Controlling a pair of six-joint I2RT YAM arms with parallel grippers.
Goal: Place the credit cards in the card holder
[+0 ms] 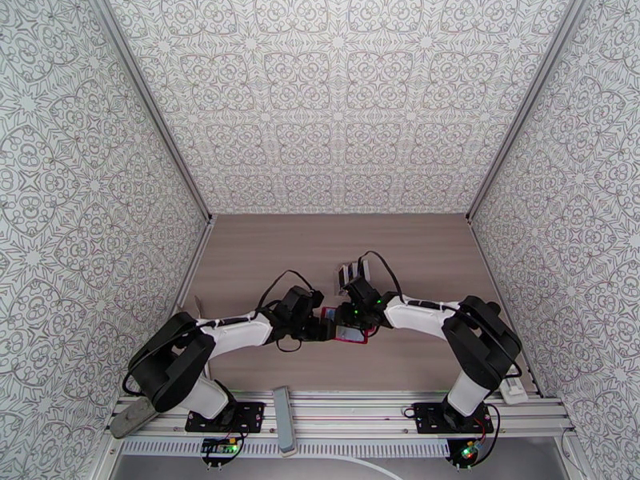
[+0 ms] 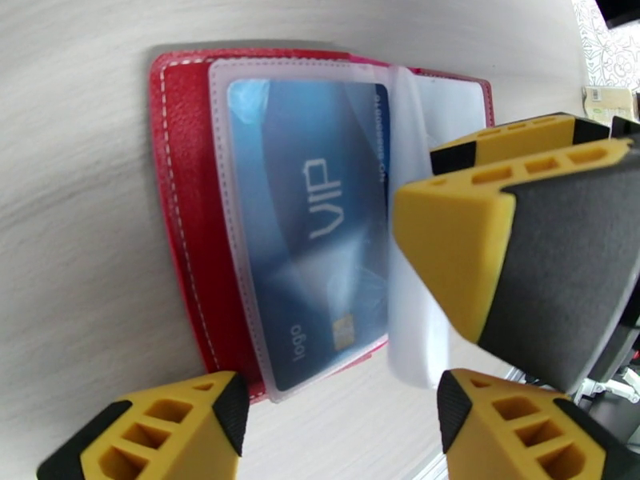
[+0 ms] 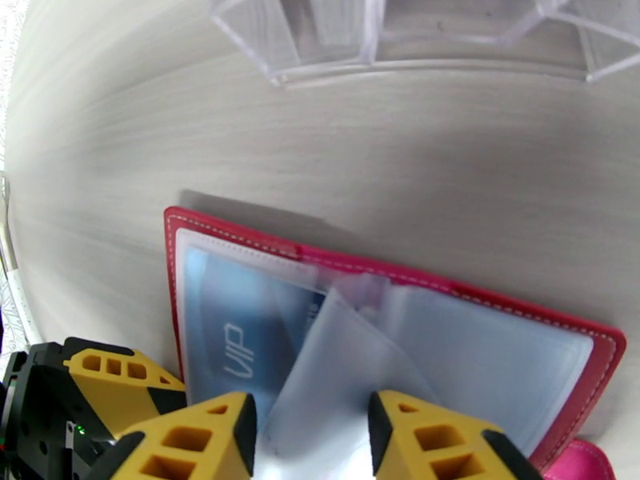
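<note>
The card holder [image 2: 180, 218] lies open on the table, red with clear pockets. A blue credit card [image 2: 312, 226] marked VIP sits inside its left pocket. My left gripper [image 2: 340, 410] hovers open at the holder's near edge, a loose clear pocket leaf between its fingers. My right gripper [image 3: 310, 414] is open over the middle of the card holder [image 3: 264, 242], the same loose clear pocket leaf [image 3: 328, 370] rising between its fingers. The blue card [image 3: 232, 338] shows through the pocket beside it. From above, both grippers [image 1: 326, 328] [image 1: 352, 318] meet over the card holder [image 1: 352, 336].
A clear plastic rack [image 1: 354, 274] with dark cards standing in it is just behind the holder, and its base [image 3: 360, 42] is close ahead of the right wrist. A grey bar [image 1: 282, 430] lies on the front rail. Patterned walls enclose the table.
</note>
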